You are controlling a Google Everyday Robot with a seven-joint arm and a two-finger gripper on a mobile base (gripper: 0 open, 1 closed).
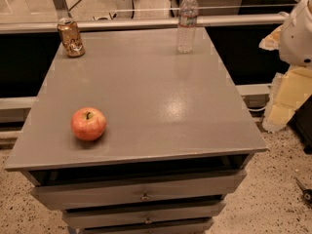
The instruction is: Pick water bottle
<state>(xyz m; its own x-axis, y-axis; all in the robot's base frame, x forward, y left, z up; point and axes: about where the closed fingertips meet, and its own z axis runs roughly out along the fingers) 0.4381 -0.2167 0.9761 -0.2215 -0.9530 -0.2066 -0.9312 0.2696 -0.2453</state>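
The water bottle [187, 21] is a small clear plastic bottle with a white cap and a pale label band. It stands upright at the far right of the grey cabinet top [146, 96]. My gripper is in view, open. A white rounded part of my arm [298, 33] shows at the right edge, to the right of the bottle and off the cabinet.
A gold-brown drink can [71, 37] stands at the far left corner. A red apple [88, 124] lies near the front left. Drawers [141, 194] sit below the front edge. A rail and glass run behind the cabinet. The yellow finger pads of my gripper are in the air at right.
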